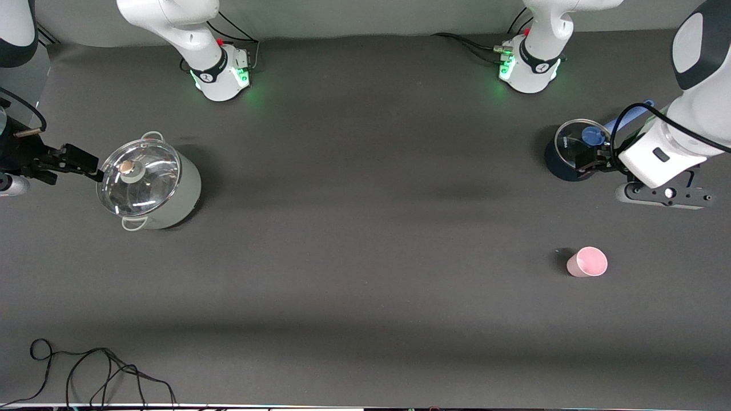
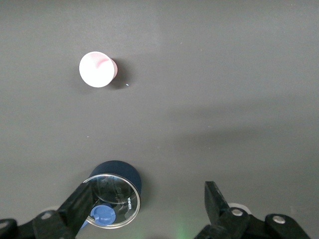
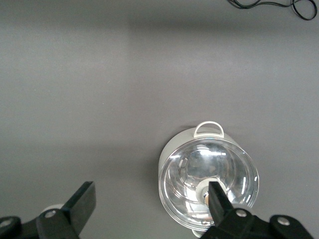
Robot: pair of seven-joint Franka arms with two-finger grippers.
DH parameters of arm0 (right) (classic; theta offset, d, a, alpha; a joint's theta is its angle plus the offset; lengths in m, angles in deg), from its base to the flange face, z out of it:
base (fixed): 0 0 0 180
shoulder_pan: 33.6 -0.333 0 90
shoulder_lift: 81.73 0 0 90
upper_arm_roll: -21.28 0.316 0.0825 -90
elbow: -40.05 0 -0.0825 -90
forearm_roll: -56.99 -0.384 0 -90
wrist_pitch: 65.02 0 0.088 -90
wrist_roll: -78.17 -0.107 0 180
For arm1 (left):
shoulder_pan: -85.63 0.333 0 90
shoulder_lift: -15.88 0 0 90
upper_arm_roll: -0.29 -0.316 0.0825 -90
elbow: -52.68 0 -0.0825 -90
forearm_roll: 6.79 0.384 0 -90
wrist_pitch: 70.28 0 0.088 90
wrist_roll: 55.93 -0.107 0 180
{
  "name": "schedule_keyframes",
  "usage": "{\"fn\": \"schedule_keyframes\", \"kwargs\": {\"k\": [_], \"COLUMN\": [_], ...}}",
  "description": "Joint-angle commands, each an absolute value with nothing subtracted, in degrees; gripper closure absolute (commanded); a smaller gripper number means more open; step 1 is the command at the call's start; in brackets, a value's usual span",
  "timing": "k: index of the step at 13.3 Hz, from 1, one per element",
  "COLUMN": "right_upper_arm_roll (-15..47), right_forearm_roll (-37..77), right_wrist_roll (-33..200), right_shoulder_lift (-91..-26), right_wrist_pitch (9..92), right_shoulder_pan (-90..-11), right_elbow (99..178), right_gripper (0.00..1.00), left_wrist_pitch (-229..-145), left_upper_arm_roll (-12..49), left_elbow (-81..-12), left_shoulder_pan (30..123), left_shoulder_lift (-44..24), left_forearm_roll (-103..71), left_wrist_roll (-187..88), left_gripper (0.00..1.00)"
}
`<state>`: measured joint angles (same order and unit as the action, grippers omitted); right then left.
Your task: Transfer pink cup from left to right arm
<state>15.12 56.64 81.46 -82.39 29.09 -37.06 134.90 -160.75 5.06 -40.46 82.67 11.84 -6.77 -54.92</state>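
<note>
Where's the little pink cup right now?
The pink cup stands alone on the table toward the left arm's end, nearer the front camera than the dark blue pot; neither hand touches it.

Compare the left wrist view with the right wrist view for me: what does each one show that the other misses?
Only the left wrist view shows the pink cup, standing free on the table, and the dark blue pot with its glass lid and blue knob, seen between the open fingers of the left tool.

Only the right wrist view shows the pale pot with a glass lid, a black cable lying on the cloth, and the open right tool.

Both show the dark grey table cover and an empty, open tool.
</note>
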Motion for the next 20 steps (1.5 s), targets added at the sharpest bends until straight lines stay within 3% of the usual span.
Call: {"fn": "schedule_keyframes", "kwargs": {"k": [1,20], "right_upper_arm_roll": [14.86,14.86], "right_forearm_roll": [55.58,55.58], "right_wrist_roll": [81.25,80.72], "right_shoulder_lift": [-82.16,-82.6], "right_wrist_pitch": [27.96,27.96], "right_shoulder_pan": [-37.11,-37.2], "right_elbow": [133.65,133.39], "right_gripper": [0.0,0.0], "left_wrist_pitch": [-159.92,-157.82], "left_upper_arm_roll": [4.95,4.95], "left_elbow": [-40.14,-39.87], "left_shoulder_pan": [82.55,82.64], "left_shoulder_lift": [11.93,11.66], "left_forearm_roll": [-6.61,-6.61], "left_wrist_roll": [-55.58,-55.75], "left_gripper": [0.0,0.0]}}
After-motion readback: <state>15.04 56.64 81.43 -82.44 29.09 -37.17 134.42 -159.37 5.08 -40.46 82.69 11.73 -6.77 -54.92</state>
